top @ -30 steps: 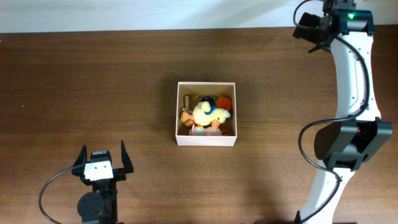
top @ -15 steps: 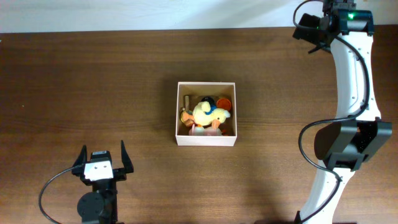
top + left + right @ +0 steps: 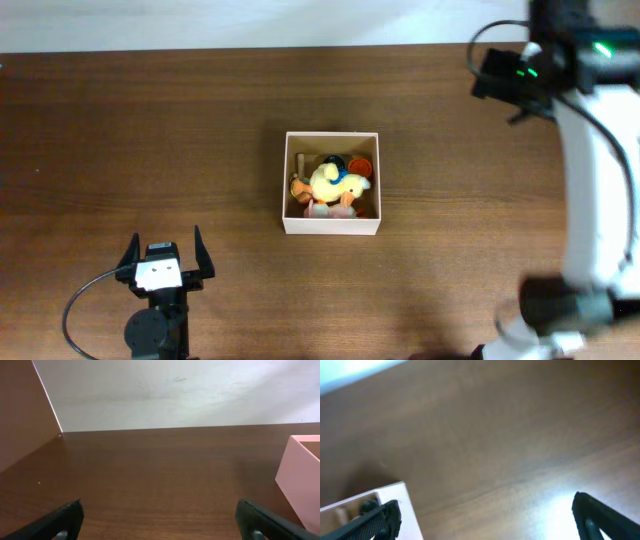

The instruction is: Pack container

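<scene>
The container, a square white box with a tan inside, sits mid-table. It holds a yellow plush duck and several small toys. My left gripper is open and empty near the front left, far from the box. In the left wrist view its fingers stand wide apart over bare wood and the container wall shows at the right edge. My right gripper is raised at the back right, beyond the box. In the right wrist view it is open and empty, with the container's corner at lower left.
The brown wooden table stretches on all sides of the box. A white wall runs along the far edge. The right arm's white links reach down the right side.
The right arm has swung: its gripper sits lower in the overhead view and its elbow has dropped toward the bottom right. The left arm and the box have not moved.
</scene>
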You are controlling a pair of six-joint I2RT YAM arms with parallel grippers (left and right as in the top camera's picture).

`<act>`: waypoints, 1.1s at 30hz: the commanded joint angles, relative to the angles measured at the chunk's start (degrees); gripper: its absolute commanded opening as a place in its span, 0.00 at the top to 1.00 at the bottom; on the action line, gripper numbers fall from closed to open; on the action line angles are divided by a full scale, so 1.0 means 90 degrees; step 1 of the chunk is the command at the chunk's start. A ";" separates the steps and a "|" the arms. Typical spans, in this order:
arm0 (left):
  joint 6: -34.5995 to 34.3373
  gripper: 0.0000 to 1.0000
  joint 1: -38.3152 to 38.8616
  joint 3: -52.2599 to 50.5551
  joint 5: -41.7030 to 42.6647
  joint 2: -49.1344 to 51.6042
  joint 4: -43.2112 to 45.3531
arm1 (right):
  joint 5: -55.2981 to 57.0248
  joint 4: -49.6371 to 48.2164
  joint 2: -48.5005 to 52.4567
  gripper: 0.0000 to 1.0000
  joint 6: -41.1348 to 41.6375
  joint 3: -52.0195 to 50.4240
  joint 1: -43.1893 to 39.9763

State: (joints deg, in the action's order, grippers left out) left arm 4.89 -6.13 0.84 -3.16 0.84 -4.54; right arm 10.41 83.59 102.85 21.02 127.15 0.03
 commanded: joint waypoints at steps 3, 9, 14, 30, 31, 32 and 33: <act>0.0058 0.01 -0.0005 -0.0034 0.0092 -0.0061 -0.0010 | -0.0114 -0.1190 -0.1855 0.01 -0.0374 -0.2339 -0.0034; 0.0058 0.01 -0.0005 -0.0034 0.0092 -0.0061 -0.0010 | -0.1073 -0.3815 -0.4228 0.01 -0.1712 -0.5690 -0.0032; 0.0058 0.01 -0.0005 -0.0034 0.0092 -0.0061 -0.0010 | -0.1596 -0.5457 -0.6030 0.01 -0.2288 -0.7978 -0.0032; 0.0058 0.01 -0.0005 -0.0034 0.0092 -0.0061 -0.0012 | -0.2356 -0.8177 -1.0292 0.01 -0.2288 -1.2857 0.0585; 0.0058 0.01 -0.0005 -0.0034 0.0092 -0.0061 -0.0010 | -0.2436 -0.8172 -1.0477 0.01 -0.2288 -1.2983 0.0585; 0.0058 0.01 -0.0005 -0.0034 0.0092 -0.0061 -0.0010 | -0.2450 -0.8172 -1.0618 0.01 -0.2288 -1.3078 0.0583; 0.0058 0.01 -0.0005 -0.0034 0.0092 -0.0061 -0.0010 | -0.2448 -0.8174 -1.0741 0.01 -0.2290 -1.3165 0.0583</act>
State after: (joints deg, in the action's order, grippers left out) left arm 4.91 -6.13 0.84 -3.16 0.78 -4.54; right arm -8.64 10.61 9.21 0.84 10.68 4.86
